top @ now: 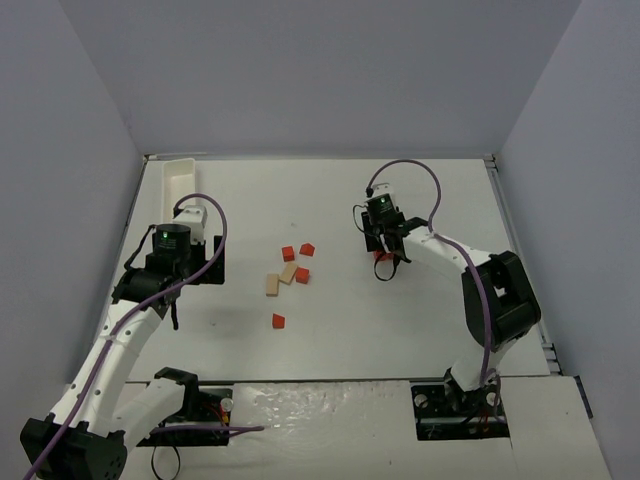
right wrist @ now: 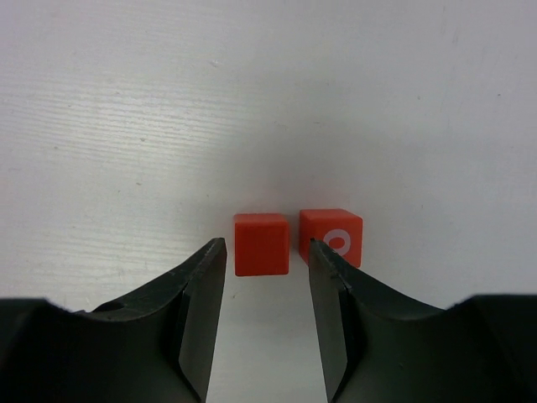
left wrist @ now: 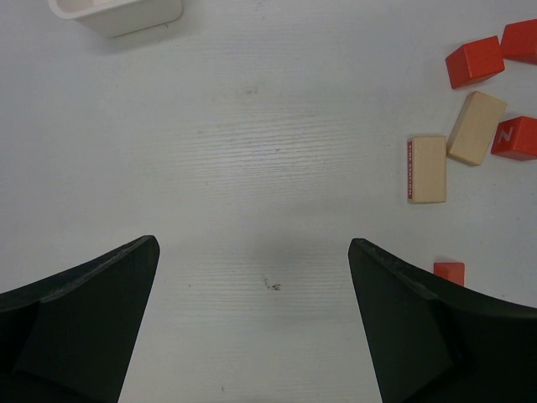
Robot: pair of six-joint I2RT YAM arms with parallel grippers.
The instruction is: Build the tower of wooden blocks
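Red wooden cubes (right wrist: pixel 261 243), a pair, show clearly only on my right wrist camera, just ahead of the right gripper (right wrist: pixel 265 281), parted, holding nothing; overhead it covers them. Red and tan wooden blocks (top: pixel 288 272) lie loose mid-table, unstacked. My left gripper (left wrist: pixel 252 260) gapes wide, bare; the long white tray (left wrist: pixel 126 21) sits beyond.

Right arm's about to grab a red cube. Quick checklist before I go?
1. Right gripper open: ok.
2. Plain red cube centred between its fingers: ok.
3. Room beside circle-marked cube: not ok, right finger overlaps its edge.
4. Gripper height over the cube: cannot tell.
5. Left gripper open and empty: ok.
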